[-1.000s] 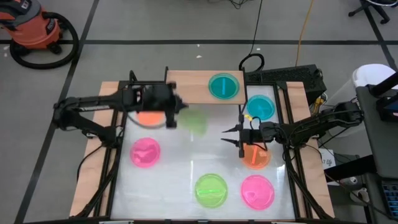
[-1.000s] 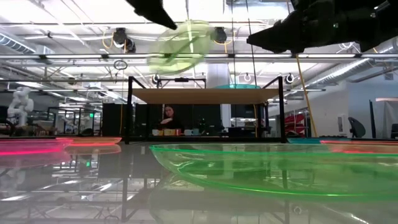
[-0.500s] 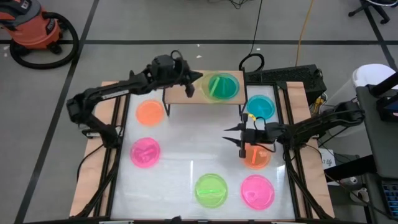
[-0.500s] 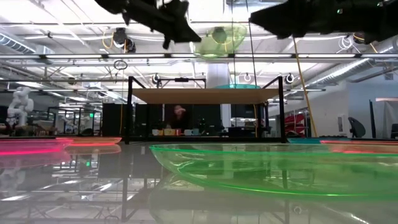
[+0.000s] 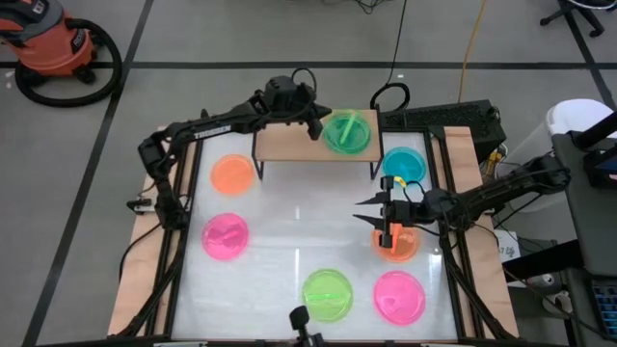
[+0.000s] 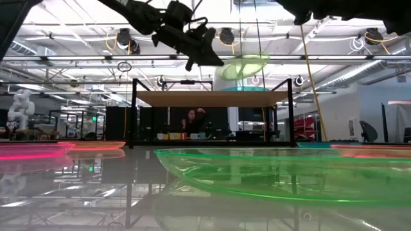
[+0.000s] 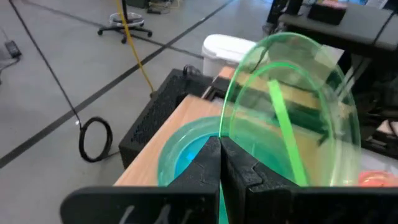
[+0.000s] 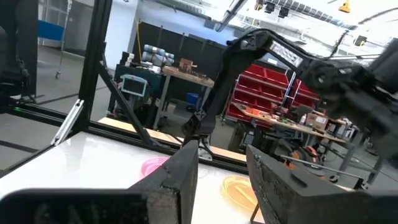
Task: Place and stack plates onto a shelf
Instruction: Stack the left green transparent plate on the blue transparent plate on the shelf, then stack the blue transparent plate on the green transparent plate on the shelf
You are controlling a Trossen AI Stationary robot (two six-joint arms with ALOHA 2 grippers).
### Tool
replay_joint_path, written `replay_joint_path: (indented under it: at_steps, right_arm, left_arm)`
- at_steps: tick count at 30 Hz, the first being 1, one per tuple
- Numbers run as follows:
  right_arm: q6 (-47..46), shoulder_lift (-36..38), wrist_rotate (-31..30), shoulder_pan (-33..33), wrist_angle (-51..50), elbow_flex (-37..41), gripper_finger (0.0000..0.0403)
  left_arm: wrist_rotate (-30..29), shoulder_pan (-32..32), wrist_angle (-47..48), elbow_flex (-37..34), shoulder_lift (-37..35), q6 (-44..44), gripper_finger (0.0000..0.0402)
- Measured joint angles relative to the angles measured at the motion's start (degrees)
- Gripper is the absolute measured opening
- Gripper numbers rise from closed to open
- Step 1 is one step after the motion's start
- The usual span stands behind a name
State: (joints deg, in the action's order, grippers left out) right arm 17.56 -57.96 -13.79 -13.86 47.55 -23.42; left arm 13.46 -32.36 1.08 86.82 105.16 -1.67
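Orange plate and pink plate sitting flat on the left side of the worktop. Further right, left gripper reaching over the shelf, fingers pinching the rim of a green plate, tilted and held just above a blue plate already lying on the shelf board. Second green plate near the front edge of the worktop, another pink plate beside it. Right of the shelf, a second blue plate on the worktop. Right gripper hovering over another orange plate, fingers spread apart, nothing between them.
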Motion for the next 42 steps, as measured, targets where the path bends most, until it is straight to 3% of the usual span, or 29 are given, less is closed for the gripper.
replay_joint_path:
  at_steps: [10,19,23,28,32,36,42]
  right_arm:
    - [1.42,0.36,-0.06,-0.14,-2.06,0.0,0.0118]
    - [1.79,0.48,-0.2,-0.14,-3.04,0.0,0.0118]
    - [1.15,2.33,-5.32,-0.19,-7.39,-0.01,0.0118]
    - [0.35,7.38,-15.81,-0.05,-25.2,-4.32,0.0118]
    - [-4.14,8.53,-21.51,0.99,-44.9,-10.98,0.0118]
    - [-12.64,8.22,-22.37,3.29,-64.5,-16.61,0.0118]
    - [-26.56,7.69,-21.75,8.45,-84.23,-17.75,0.0118]
  left_arm:
    - [-3.41,-1.1,-1.56,0.05,1.94,-1.22,0.0007]
    - [-3.16,-0.72,-1.29,0.05,1.95,-1.09,0.0118]
    - [-3.01,-0.45,0.86,-0.05,-0.18,-0.26,0.0145]
    - [1.32,-0.33,4.51,0.0,-9.51,0.87,0.0151]
    - [0.32,1.5,9.74,0.0,-18.35,5.23,0.0151]
    - [-4.02,5.04,15.12,-0.45,-27.03,9.38,0.0152]
    - [-8.79,12.29,11.65,-11.63,-39.39,12.16,0.0152]
